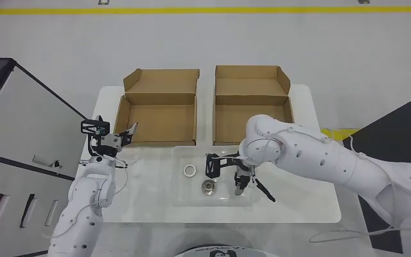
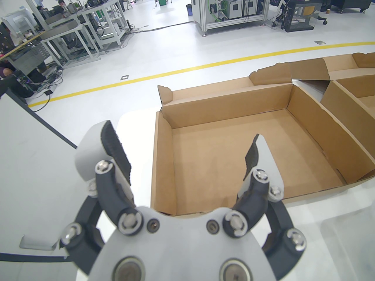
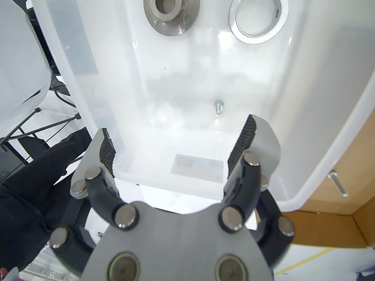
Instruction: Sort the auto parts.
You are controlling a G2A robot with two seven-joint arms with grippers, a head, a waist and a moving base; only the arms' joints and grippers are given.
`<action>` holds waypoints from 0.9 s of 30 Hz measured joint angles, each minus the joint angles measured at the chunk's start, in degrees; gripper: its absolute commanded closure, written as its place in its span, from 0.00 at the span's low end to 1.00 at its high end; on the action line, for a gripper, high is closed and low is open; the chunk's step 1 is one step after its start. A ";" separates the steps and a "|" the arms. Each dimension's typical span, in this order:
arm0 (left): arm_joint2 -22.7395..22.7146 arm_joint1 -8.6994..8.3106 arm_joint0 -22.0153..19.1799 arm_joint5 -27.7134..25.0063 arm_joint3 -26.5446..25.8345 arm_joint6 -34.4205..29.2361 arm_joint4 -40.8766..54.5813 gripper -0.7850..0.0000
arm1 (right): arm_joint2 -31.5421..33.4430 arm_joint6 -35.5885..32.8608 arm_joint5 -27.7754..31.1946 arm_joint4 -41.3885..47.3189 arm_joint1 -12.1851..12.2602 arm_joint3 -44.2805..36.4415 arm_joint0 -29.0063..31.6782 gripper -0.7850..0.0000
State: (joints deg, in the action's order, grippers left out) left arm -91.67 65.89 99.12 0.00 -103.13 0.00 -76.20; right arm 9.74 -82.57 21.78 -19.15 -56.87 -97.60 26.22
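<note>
My right end effector [image 3: 178, 130] hangs spread above the white tray [image 3: 319, 65], a small silver bolt [image 3: 218, 107] just ahead of it. Farther ahead lie a grey holed flange [image 3: 171, 4] and a bright ring [image 3: 258, 11].

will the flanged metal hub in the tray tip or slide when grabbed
The flanged hub looks like solid metal, so probably stiff and heavy for its size. It rests flat on its wide flange, so tipping seems unlikely. The tray floor looks glossy, so an off-centre touch from the right end effector might slide it.
</note>
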 measured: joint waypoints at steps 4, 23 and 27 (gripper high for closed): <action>0.00 0.00 0.00 0.00 0.00 0.00 0.00 0.00 | 0.00 0.13 0.12 -0.64 -0.48 1.11 0.36 0.06; 0.00 0.00 0.00 0.00 0.00 0.00 0.00 0.00 | 0.00 0.41 0.41 -2.59 -2.63 6.11 1.66 0.28; 0.00 0.00 0.00 0.00 0.00 0.00 0.00 0.00 | 0.00 0.51 0.51 -3.37 -2.87 6.98 2.13 0.32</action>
State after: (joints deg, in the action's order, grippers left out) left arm -91.67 65.89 99.12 0.00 -103.13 0.00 -76.20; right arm 9.74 -82.05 22.29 -22.52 -59.73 -90.62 28.34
